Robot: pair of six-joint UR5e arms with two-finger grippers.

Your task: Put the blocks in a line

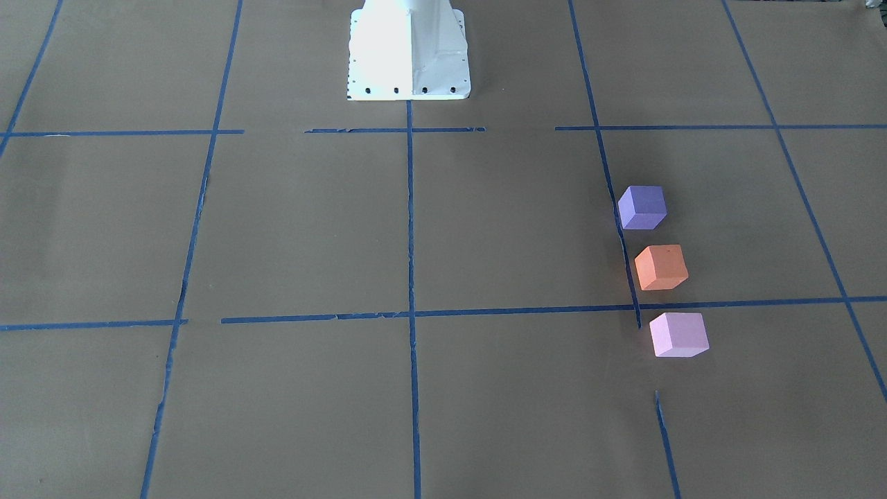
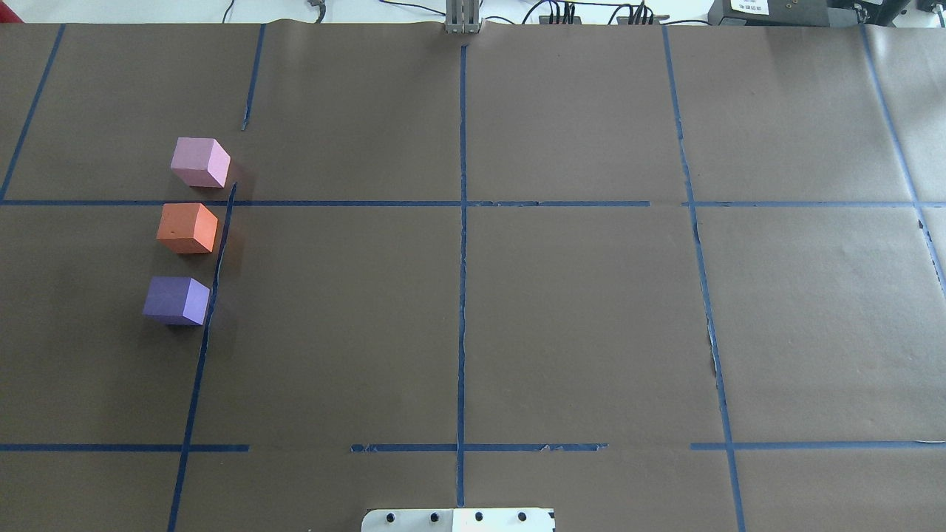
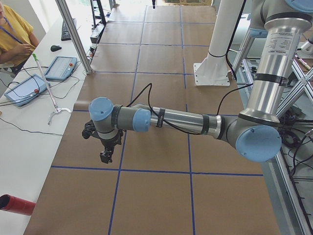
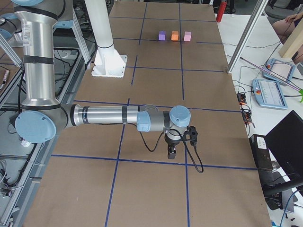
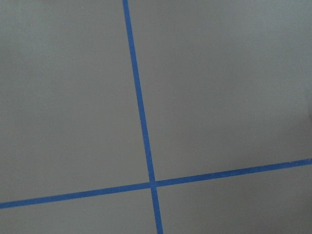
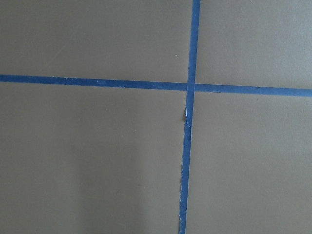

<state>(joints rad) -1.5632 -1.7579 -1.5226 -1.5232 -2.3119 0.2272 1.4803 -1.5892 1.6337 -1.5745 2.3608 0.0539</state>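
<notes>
- Left gripper (image 3: 105, 156): seen only in the side view from the robot's left, small and dark, pointing down over the bench (image 2: 576, 318); jaws too small there to judge, so cannot tell whether released or clenched.
- Right gripper (image 4: 172, 153): seen only in the side view from the robot's right, pointing down near a crossing of blue tape (image 2: 462, 295), well apart from the blocks; cannot tell the state of its jaws either.
- Both wrist views: filled with brown paper and one tape crossing each.
- White base plate (image 1: 409, 52): cut off by the top edge of the front view and by the bottom edge of the overhead view.
- Purple block (image 2: 176, 301): on the robot's left half of the bench, just beside a tape line, nearest the robot of the three.
- Orange block (image 2: 187, 228): in the middle of the row, apart from both neighbours.
- Pink block (image 2: 199, 162): farthest from the robot, just past the cross line of tape.
- Person in yellow (image 3: 14, 34): cut off at the corner of the left side view.
- Red cylinder (image 3: 17, 204): half out of the picture.
- Printing on the near arm (image 3: 276, 41) and a white label (image 2: 750, 7) on a black box: too small to read.
</notes>
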